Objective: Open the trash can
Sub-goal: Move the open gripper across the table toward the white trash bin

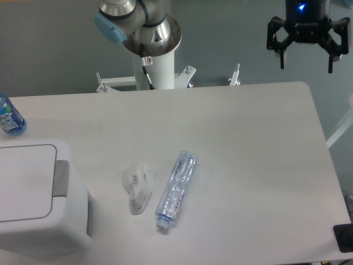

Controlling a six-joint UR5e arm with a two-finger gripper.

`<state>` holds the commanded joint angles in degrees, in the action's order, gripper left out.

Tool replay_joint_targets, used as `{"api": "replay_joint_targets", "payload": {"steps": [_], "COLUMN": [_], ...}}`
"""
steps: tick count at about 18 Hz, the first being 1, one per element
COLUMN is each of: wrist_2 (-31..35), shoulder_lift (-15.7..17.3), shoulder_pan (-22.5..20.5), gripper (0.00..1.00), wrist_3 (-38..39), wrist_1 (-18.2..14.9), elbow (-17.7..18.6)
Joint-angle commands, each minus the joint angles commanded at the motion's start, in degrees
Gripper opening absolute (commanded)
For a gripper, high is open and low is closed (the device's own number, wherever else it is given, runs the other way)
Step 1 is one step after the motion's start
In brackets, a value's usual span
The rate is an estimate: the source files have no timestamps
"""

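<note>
The gripper point(306, 59) is hanging at two o'clock above the desk point(248, 143) with jaws spread wide and holding nothing, while the trash can point(38, 199) is sitting lid-closed at eight o'clock.

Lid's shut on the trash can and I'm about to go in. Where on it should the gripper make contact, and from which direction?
Go for the grey push tab on the lid's right edge, coming straight down from above. The lid of the trash can lies flat and closed with no handle showing, so the tab looks like the only working point. The gripper hangs open, far off at upper right.
</note>
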<state>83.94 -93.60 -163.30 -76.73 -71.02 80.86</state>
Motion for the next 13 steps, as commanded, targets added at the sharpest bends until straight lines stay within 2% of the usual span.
{"api": "replay_joint_targets", "payload": {"steps": [5,7,11,13], "wrist_2": [0.18,0.26,0.44,0.35], "shoulder_lift": [-0.26,-0.79,-2.72,-2.99], "shoulder_pan": [0.44,2.36,8.51,10.45], "gripper": [1.0,1.0,1.0,1.0], "wrist_3": [1.92,9.89,26.33,31.88], "wrist_1": [0.0,0.26,5.97,6.5], "elbow": [-0.09,-0.7,-0.61,-0.7]}}
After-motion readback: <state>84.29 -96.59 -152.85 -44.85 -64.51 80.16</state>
